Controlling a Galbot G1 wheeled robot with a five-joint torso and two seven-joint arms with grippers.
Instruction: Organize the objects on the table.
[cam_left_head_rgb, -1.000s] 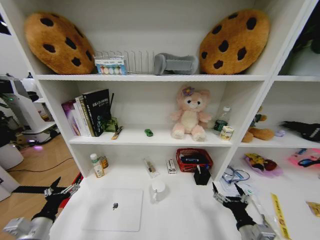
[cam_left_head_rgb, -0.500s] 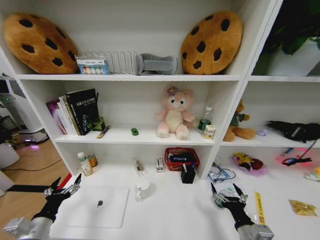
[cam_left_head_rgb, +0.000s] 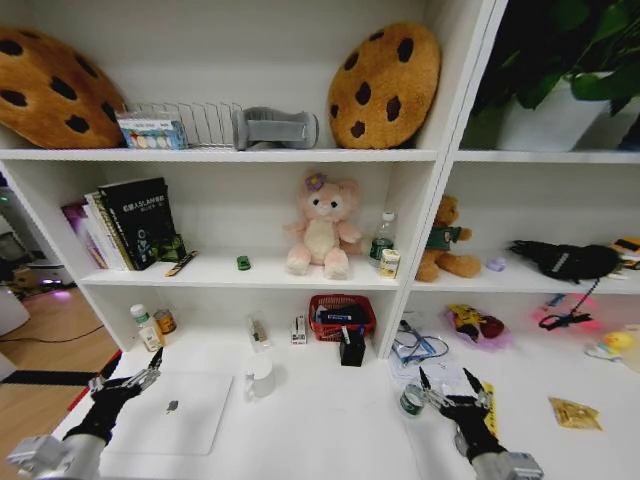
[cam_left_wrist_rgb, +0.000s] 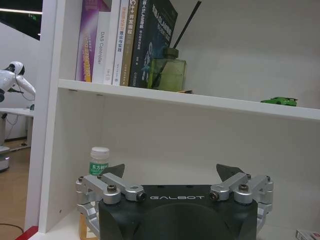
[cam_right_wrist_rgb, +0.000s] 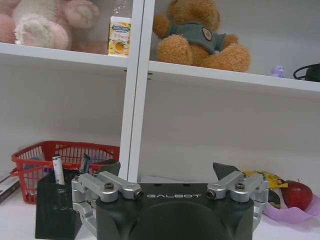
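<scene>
From the head view the silver laptop (cam_left_head_rgb: 174, 411) lies shut and flat on the white table (cam_left_head_rgb: 320, 430), just beside the left gripper (cam_left_head_rgb: 126, 377), which hangs over the table's near left corner with its jaws spread and holding nothing; the right gripper (cam_left_head_rgb: 452, 385) hovers well apart on the far side, jaws likewise wide and empty, with what looks like a small green can (cam_left_head_rgb: 410, 400) just beside it. The left wrist view adds what the head view barely gives: the green toy car (cam_left_wrist_rgb: 279, 101) sits on the shelf above the left gripper (cam_left_wrist_rgb: 171, 174), near a green glass bottle (cam_left_wrist_rgb: 167, 73) and upright books (cam_left_wrist_rgb: 123, 41). The right wrist view shows a red basket (cam_right_wrist_rgb: 62, 157) and black pen holder (cam_right_wrist_rgb: 55, 209) beside the right gripper (cam_right_wrist_rgb: 165, 170).
</scene>
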